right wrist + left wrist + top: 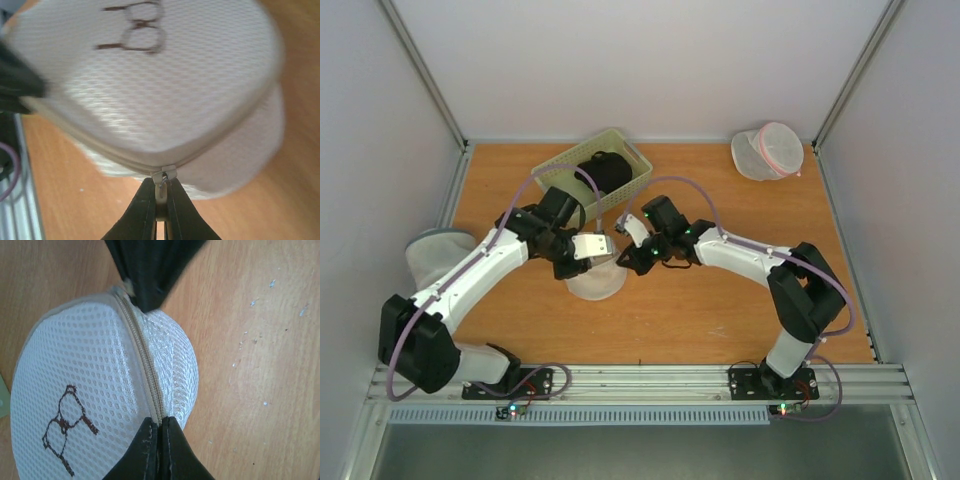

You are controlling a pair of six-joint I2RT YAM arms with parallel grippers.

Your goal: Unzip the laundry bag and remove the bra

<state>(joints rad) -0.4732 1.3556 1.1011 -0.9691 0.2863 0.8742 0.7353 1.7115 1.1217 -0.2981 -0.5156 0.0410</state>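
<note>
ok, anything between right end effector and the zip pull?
Nothing visible. The right end effector is shut on the zip pull at the laundry bag rim; left end effector pinches the zipped seam further along.

My top camera sits high behind the bases, which lie at 6 o'clock, and looks down and forward over the whole table from far off. My left wrist camera looks along its own fingers (they enter at 6 o'clock), very near the bag, with the right gripper at 12 o'clock. My right wrist camera faces back the other way, equally near, zip pull at 6 o'clock, left gripper at 9 o'clock. All three views share the bag.
</note>
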